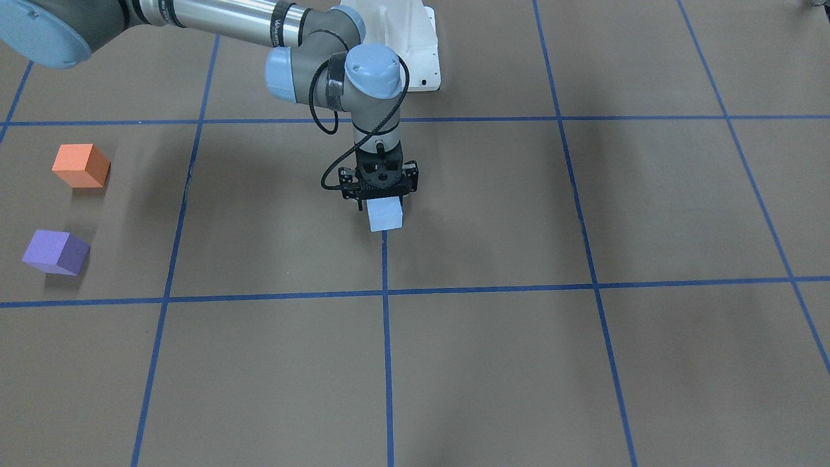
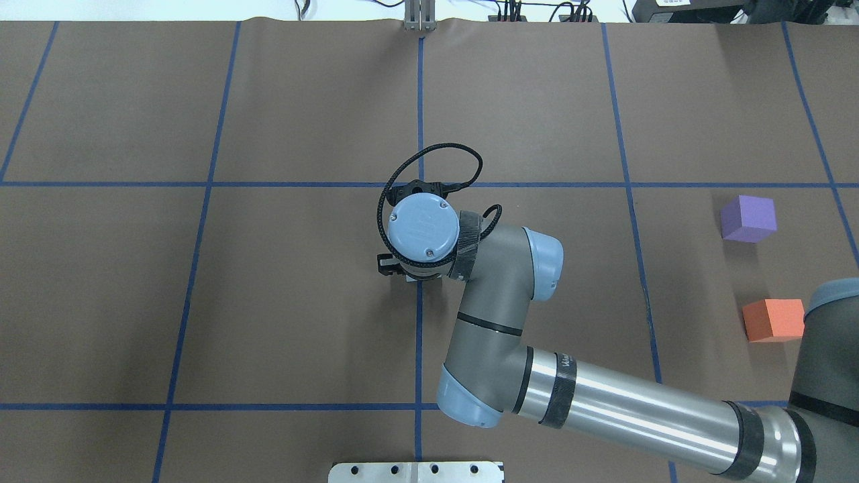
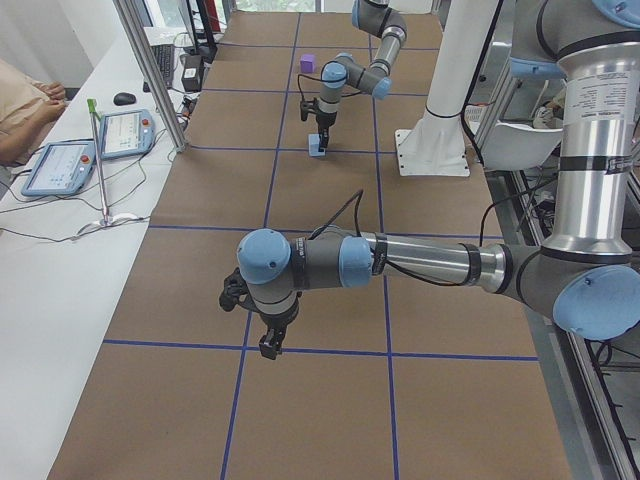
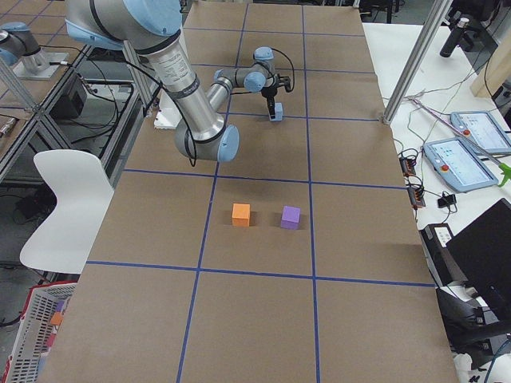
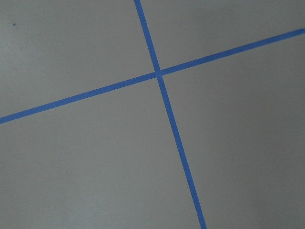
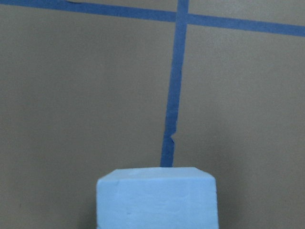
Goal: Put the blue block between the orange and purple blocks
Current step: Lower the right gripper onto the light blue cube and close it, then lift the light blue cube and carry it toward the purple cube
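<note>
- Front view shows the right gripper (image 1: 383, 205) closing around the blue block (image 1: 386, 216); from overhead, the wrist (image 2: 424, 231) mostly covers it.
- Orange block (image 1: 81, 165) and purple block (image 1: 56, 252): on the desk's (image 1: 493, 363) right side.
- Left gripper (image 3: 268, 345): open.

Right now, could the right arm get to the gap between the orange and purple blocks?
Likely yes. The orange block and purple block stand apart with nothing between, on the side of the right arm, and only bare table separates them from its tool at the blue block.
</note>
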Controlling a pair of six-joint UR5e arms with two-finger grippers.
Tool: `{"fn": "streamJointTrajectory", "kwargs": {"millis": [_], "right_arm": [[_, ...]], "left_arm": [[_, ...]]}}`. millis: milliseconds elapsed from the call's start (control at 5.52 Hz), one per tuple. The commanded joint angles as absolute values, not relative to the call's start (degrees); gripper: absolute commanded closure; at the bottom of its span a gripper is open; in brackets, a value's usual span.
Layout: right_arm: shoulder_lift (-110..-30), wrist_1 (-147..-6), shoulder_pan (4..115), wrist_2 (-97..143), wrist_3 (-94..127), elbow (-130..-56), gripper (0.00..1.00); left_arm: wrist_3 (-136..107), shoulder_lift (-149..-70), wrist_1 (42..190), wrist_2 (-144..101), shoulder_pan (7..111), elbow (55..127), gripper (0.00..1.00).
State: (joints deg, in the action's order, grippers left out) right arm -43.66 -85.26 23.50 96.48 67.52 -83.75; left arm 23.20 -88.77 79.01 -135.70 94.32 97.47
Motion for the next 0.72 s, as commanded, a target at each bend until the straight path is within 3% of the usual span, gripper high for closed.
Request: {"fn": "streamJointTrajectory", "kwargs": {"millis": [0, 181, 543], "right_arm": [[-43.5, -84.8, 25.0, 96.6, 67.4, -84.3, 1.0], [-44.7, -85.4, 27.5, 97.2, 67.3, -87.1, 1.0], [-59.8, -85.5, 39.3, 107.7, 61.1, -102.2, 1.0]], "left_arm": [[23.2, -88.8, 79.1, -135.8, 94.3, 97.6, 0.0], [23.2, -88.8, 79.0, -135.8, 94.3, 97.6, 0.0], [22.7, -88.8, 79.0, -135.6, 94.3, 97.1, 0.0]]}}
